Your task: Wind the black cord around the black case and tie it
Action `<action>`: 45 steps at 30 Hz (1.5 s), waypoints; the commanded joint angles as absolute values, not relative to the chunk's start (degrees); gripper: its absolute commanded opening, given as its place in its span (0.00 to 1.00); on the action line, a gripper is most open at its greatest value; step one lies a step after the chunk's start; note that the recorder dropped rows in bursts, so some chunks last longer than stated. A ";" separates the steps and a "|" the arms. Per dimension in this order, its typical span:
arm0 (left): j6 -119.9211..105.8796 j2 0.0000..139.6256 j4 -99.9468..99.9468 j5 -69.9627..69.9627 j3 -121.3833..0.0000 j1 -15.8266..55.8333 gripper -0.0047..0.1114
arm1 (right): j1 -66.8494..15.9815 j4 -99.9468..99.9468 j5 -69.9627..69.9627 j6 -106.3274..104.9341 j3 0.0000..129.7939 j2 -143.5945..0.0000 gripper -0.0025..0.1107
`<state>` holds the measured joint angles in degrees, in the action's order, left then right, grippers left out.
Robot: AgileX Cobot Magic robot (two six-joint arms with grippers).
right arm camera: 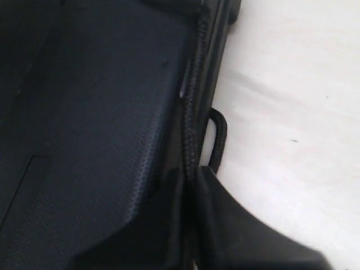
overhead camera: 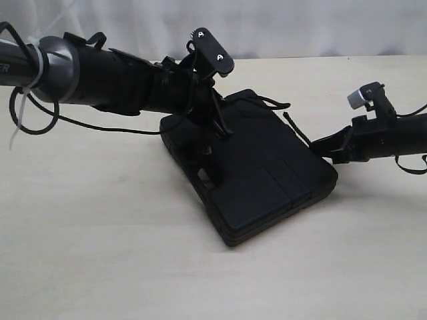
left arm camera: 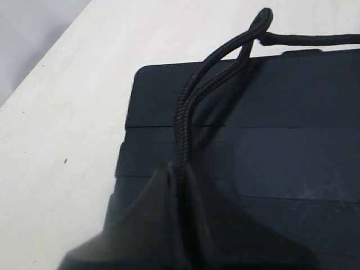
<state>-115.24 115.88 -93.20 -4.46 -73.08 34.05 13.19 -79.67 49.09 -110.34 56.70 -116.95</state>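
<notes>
The black case (overhead camera: 260, 170) lies flat on the pale table, turned at an angle. My left gripper (overhead camera: 216, 100) hangs over its left end, shut on a doubled length of the black cord (left arm camera: 188, 107); the two strands run from the fingers across the lid (left arm camera: 292, 157) to a loop past the far edge. My right gripper (overhead camera: 321, 148) is at the case's right edge, shut on another part of the cord (right arm camera: 193, 107), which runs along the case's rim (right arm camera: 216, 50). A short bend of cord (right arm camera: 219, 138) sticks out beside the fingers. The knot is not visible.
A thin arm wire (overhead camera: 93, 125) trails over the table left of the case. A grey curtain (overhead camera: 267, 27) hangs behind the table's far edge. Bare pale tabletop (overhead camera: 100, 253) stretches in front of the case and to its left.
</notes>
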 commanded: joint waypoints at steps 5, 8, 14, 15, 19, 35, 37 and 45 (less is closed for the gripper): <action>-115.79 115.10 -93.65 -5.91 -74.76 34.04 0.04 | 13.21 -80.53 55.79 -111.76 56.72 -116.00 0.06; -118.50 115.10 -93.00 -5.27 -74.76 34.04 0.04 | 13.21 -80.53 55.84 -111.76 56.72 -114.68 0.06; -119.73 115.20 -93.00 -11.91 -74.76 34.04 0.04 | 13.21 -82.08 57.20 -111.76 56.72 -114.31 0.06; -120.25 115.20 -93.00 -13.10 -74.76 34.04 0.04 | 13.21 -82.64 57.20 -111.81 56.72 -114.31 0.06; -120.60 115.20 -93.00 -14.88 -74.76 34.04 0.04 | 13.21 -83.28 55.47 -111.94 56.72 -114.31 0.06; -122.79 114.98 -89.71 -22.20 -74.76 34.04 0.04 | 13.21 -82.49 52.27 -110.44 56.72 -114.52 0.06; -122.79 114.98 -89.71 -22.20 -74.76 34.04 0.04 | 13.21 -82.47 52.27 -110.32 56.72 -114.52 0.06; -122.79 114.98 -88.40 -22.34 -74.87 34.04 0.04 | 13.21 -80.84 52.27 -109.55 56.72 -114.52 0.06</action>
<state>-120.99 115.76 -89.66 -21.46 -74.34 34.05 13.18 -82.41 52.12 -110.14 56.80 -114.75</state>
